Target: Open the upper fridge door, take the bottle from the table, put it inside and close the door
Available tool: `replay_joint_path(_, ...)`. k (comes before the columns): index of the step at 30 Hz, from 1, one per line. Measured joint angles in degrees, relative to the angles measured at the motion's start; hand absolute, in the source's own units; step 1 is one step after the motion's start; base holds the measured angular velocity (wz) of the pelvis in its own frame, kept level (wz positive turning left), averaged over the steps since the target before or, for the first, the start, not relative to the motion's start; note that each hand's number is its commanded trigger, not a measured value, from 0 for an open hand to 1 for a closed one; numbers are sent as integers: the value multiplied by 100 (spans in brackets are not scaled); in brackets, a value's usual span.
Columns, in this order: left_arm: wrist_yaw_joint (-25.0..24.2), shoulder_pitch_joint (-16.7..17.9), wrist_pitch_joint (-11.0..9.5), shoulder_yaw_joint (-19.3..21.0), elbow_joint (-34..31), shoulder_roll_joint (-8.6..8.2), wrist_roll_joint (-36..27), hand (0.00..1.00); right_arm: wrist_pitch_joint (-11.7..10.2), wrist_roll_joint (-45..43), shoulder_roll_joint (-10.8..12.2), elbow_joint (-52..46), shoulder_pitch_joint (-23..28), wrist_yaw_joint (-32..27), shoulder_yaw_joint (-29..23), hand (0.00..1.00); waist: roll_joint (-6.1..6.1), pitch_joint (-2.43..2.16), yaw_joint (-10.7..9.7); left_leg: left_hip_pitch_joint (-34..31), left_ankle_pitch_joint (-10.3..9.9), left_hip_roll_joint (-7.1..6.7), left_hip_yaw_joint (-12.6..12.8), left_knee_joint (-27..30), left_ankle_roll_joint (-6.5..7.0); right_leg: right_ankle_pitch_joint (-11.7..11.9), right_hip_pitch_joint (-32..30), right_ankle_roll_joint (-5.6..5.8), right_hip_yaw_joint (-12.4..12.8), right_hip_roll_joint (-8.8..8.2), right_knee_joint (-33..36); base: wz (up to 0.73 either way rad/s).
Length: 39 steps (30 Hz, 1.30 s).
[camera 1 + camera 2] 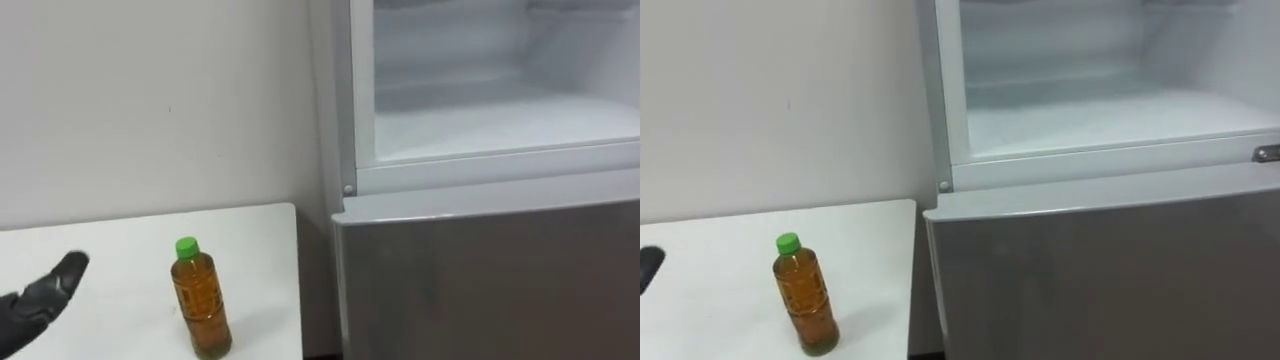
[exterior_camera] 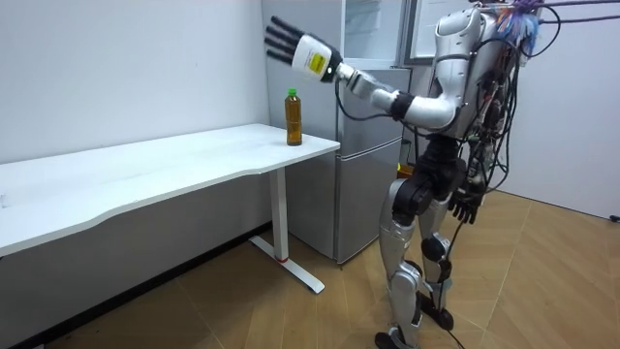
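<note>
Seemingly tea-filled, the green-capped bottle [image 1: 201,300] stands near the splayed, empty left robot hand [image 1: 38,298].

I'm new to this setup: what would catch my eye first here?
An amber bottle with a green cap stands upright at the end of the white table, beside the fridge. The upper compartment is open, and the left hand hovers open near the bottle.
</note>
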Motion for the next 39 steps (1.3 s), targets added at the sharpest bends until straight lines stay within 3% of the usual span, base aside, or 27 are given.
replay_joint_path(4, 129, 333, 9, -21, 820, -13, -26, 0, 3, -184, 0, -27, -8, 2, -125, 0, -33, -9, -1, -7, 7, -4, -78, -3, -12, -25, 30, -7, -81, -4, -1, 10)
replay_joint_path(8, 134, 645, 5, -193, 2777, -53, -13, 0, -2, -127, 6, -225, -8, 2, -340, 0, -53, -26, 28, 83, 5, -11, -135, -4, -24, -66, 112, -12, -88, -10, -1, 1)
replay_joint_path(10, 119, 746, 18, -418, 3680, -76, -10, 0, -61, -82, 13, -236, -72, 26, -344, 0, -101, -30, 7, 61, 0, -9, -144, 1, -33, -74, 127, -14, -122, -6, -44, 6)
replay_joint_path(12, 26, 858, 56, -905, 4745, -78, -12, 0, -78, 122, 34, -351, -109, 99, -329, 0, -166, -39, -1, 36, -8, -9, -176, -1, -43, -73, 147, -13, -176, -3, -85, 13)
replay_joint_path(15, -177, 920, 76, -1162, 5793, -113, -10, 0, -250, 596, 79, -476, -104, 249, -312, 0, -239, -50, 18, 40, -21, 2, -212, -8, -62, -70, 206, -14, -230, 16, -181, 8)
replay_joint_path(18, -408, 951, 85, -1218, 6580, -129, -2, 0, -358, 1060, 93, -470, -108, 465, -309, 0, -284, -30, 30, 62, -30, 0, -214, -43, -70, -68, 220, -12, -225, 22, -182, 0)
replay_joint_path(22, -549, 906, 110, -1226, 7279, -143, 465, 0, -390, 1248, 163, -450, -100, 800, -303, 0, -244, -27, 21, 61, -30, 1, -210, -43, -70, -68, 211, -12, -236, 19, -163, 0)
replay_joint_path(28, -838, 820, 161, -1343, 7609, -178, 677, 0, -458, 1265, 171, -763, -53, 1204, -215, 0, -240, -28, 11, 38, -31, 4, -200, -42, -71, -69, 188, -12, -232, 17, -161, 0)
replay_joint_path(31, -1170, 663, 287, -1502, 7829, -181, 680, 0, -498, 1255, 202, -1220, -55, 1445, -93, 0, -229, -33, -9, 6, -31, 10, -181, -32, -71, -65, 139, -17, -221, 18, -159, -2)
replay_joint_path(36, -1574, 547, 308, -1615, 7946, -162, 687, 0, -629, 1255, 227, -1964, -74, 1695, 202, 0, -211, -48, -43, -58, -31, 13, -149, -3, -70, -59, 33, -22, -198, 10, -138, -3)
replay_joint_path(39, -1796, 513, 383, -1677, 7985, -114, 800, 0, -601, 1157, 233, -2685, -8, 1697, 397, 0, -205, -69, -35, -148, -29, 14, -134, 9, -68, -62, -82, -23, -163, 4, -47, -6)
